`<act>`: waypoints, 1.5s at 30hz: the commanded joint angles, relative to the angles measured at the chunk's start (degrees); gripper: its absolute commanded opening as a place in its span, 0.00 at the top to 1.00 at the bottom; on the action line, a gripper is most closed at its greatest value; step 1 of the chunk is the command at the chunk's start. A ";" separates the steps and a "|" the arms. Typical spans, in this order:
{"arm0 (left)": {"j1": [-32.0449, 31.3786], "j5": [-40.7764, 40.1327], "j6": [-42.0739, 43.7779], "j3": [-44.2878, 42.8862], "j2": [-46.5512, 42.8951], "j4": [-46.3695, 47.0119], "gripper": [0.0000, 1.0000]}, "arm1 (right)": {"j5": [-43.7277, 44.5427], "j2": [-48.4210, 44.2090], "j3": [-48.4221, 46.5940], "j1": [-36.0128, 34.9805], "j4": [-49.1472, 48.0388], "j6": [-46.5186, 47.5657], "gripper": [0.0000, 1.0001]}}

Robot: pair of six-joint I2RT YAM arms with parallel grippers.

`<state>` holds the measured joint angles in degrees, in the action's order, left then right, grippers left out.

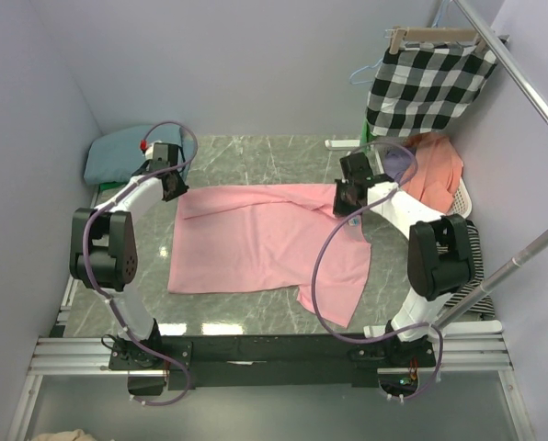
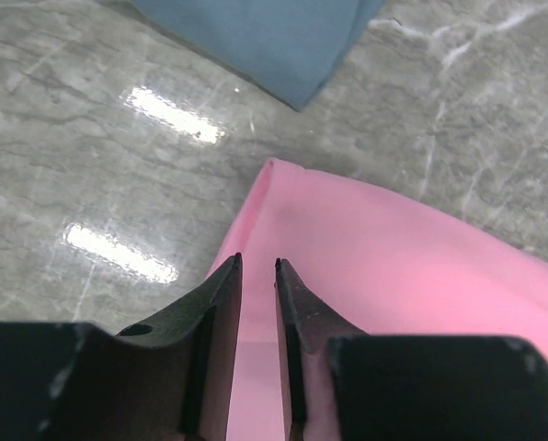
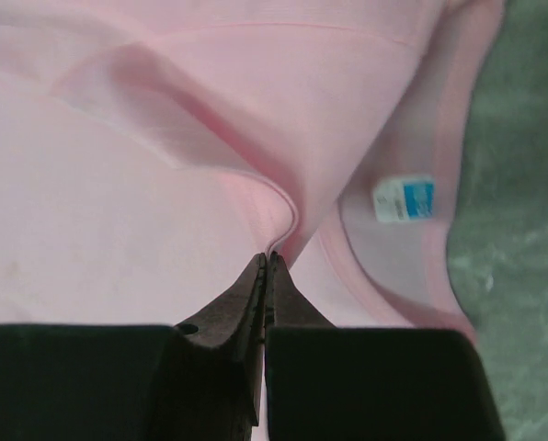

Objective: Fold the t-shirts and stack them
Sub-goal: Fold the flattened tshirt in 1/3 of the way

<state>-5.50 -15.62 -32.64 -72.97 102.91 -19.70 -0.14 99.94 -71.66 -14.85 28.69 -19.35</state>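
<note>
The light pink t-shirt lies spread on the marble table, one part folded over along its far side. My left gripper hovers over its far left corner with the jaws a narrow gap apart and nothing between them. My right gripper is at the shirt's far right, by the collar. In the right wrist view the jaws are shut on a raised fold of pink cloth, next to the neck label. The dusty teal t-shirt lies folded at the back left and also shows in the left wrist view.
A black-and-white checked cloth hangs from a hanger at the back right. Under it an orange garment lies in a white basket. A metal rail slants along the right wall. Walls close in the left and back.
</note>
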 commanded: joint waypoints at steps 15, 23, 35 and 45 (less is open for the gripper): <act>-1.27 5.50 -3.38 5.11 0.09 1.94 0.59 | 11.39 -5.20 -0.32 -0.27 -0.30 -1.30 0.59; -1.45 7.79 -4.97 9.25 0.36 5.38 0.59 | 9.99 -5.11 0.03 -0.27 -1.35 -1.21 0.57; -1.45 7.71 -6.47 9.86 3.08 8.54 0.80 | 8.84 -4.49 0.64 -0.35 -1.70 -1.39 0.57; -1.45 6.39 -3.57 7.49 -3.50 5.03 0.94 | 4.81 -3.88 1.78 0.52 -2.84 -1.21 0.59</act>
<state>-6.70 -8.69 -38.13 -63.53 104.73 -13.17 7.62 96.77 -70.17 -15.16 28.18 -21.12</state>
